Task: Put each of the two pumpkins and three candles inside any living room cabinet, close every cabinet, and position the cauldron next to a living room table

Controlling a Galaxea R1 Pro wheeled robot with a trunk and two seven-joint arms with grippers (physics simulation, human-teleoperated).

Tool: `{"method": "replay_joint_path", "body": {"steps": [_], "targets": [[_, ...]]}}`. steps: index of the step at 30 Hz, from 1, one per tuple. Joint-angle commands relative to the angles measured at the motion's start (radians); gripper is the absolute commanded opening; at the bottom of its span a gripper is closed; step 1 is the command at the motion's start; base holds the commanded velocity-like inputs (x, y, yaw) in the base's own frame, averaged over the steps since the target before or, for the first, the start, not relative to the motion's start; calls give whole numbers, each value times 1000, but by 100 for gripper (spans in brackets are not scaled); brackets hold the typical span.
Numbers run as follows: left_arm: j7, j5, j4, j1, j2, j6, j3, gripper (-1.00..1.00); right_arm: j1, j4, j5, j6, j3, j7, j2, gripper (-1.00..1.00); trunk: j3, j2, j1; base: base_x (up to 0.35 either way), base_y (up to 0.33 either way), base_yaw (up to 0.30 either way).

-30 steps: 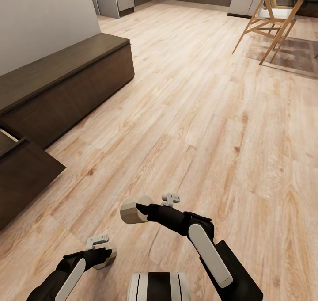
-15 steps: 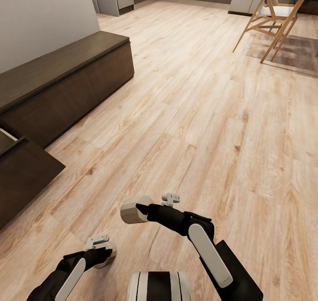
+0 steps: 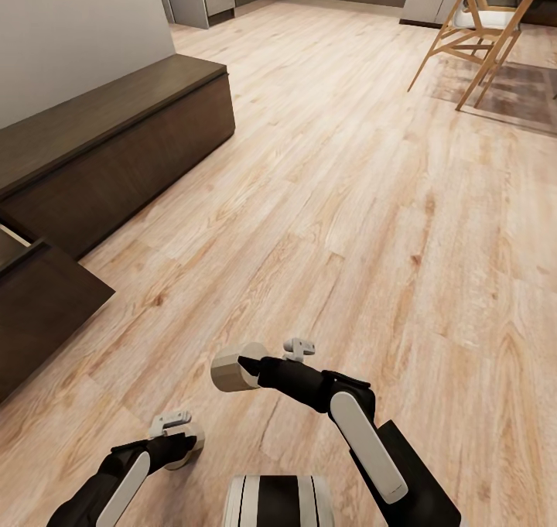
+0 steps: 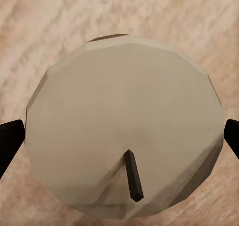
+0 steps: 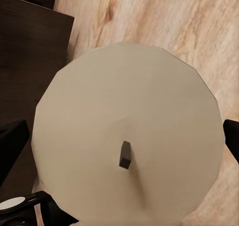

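Pale wood plank flooring [image 3: 325,202] runs across nearly everything my head camera takes in. At about ten o'clock sits the cabinet [image 3: 116,148], long, low and dark brown against a light wall [image 3: 70,24], and at nine o'clock one of its drawers [image 3: 39,302] stands pulled out over the floor, with a sliver of pale interior showing at its upper edge. Up at one o'clock I see a wooden chair [image 3: 472,32] on splayed legs, standing at the edge of a brownish rug [image 3: 510,94].

My left gripper [image 3: 179,440] sits low at seven o'clock, and its wrist camera looks straight down on a candle [image 4: 124,131] with a short dark wick; a dark fingertip [image 4: 10,141] presses in at either side of the wax, so I read it as clamped on that candle. My right gripper [image 3: 246,368] is at six o'clock, a little farther forward, with a second candle [image 3: 232,368] at its tip. From the right wrist camera that candle [image 5: 127,146] lies between two dark fingers [image 5: 12,139] in the same way, held above the floor with the dark drawer front just beside it.
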Motion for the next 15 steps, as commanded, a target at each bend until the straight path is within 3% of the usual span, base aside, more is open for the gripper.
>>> {"method": "replay_joint_path", "body": {"steps": [1,15], "targets": [[11,-13,1,0,2,5,-2,-100,-1,-1,-11,2,0,-10,0,-100,-1,0,0,0,0,0],[11,-13,1,0,2,5,-2,-100,-1,0,-11,2,0,-10,0,-100,3,0,0,0,0,0]]}}
